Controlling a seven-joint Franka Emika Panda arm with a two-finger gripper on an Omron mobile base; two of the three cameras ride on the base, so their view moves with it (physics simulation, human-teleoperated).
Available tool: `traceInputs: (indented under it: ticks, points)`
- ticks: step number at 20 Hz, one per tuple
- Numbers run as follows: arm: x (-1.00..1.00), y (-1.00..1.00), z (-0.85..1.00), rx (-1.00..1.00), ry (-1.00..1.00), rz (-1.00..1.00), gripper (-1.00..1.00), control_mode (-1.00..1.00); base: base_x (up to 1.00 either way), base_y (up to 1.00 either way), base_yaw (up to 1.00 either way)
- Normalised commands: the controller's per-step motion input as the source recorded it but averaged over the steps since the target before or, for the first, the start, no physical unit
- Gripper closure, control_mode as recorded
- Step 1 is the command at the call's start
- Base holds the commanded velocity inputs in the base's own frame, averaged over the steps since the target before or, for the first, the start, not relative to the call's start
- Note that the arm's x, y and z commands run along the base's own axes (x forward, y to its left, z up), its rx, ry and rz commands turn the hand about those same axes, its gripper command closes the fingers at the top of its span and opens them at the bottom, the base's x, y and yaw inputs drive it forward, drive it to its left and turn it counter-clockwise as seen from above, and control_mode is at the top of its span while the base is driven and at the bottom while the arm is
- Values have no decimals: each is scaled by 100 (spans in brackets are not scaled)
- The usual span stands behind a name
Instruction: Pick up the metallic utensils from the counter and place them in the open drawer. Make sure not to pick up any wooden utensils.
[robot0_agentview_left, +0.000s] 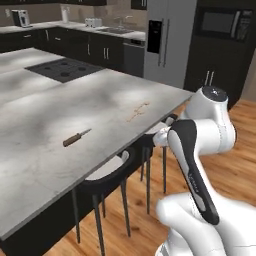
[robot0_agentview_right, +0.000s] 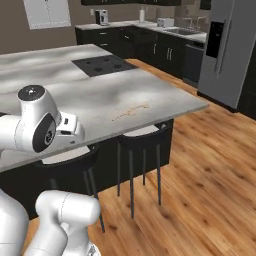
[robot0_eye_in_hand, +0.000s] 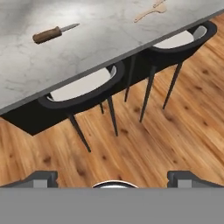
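Gripper (robot0_eye_in_hand: 113, 177) was spread wide and empty, hanging over the wood floor short of the counter (robot0_agentview_left: 45, 110), likely because the arm was tucked back at the base and no reach had begun. The knife (robot0_agentview_left: 76, 138), slim silver blade on a rounded dark brown handle, lay flat on the matte grey-white marbled stone near the front edge above two black stools (robot0_eye_in_hand: 83, 94), while a pale wooden utensil (robot0_agentview_left: 138, 111) lay further along near the corner, well apart from it. I couldn't make out the drawer.
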Motion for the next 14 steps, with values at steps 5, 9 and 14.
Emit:
traceInputs:
  ticks: [5,9,14]
  points:
    - [0,0,0,0,0,0,-100,100,7,81,18]
    - [0,0,0,0,0,0,-100,100,30,69,11]
    - [0,0,0,0,0,0,-100,100,39,97,-2]
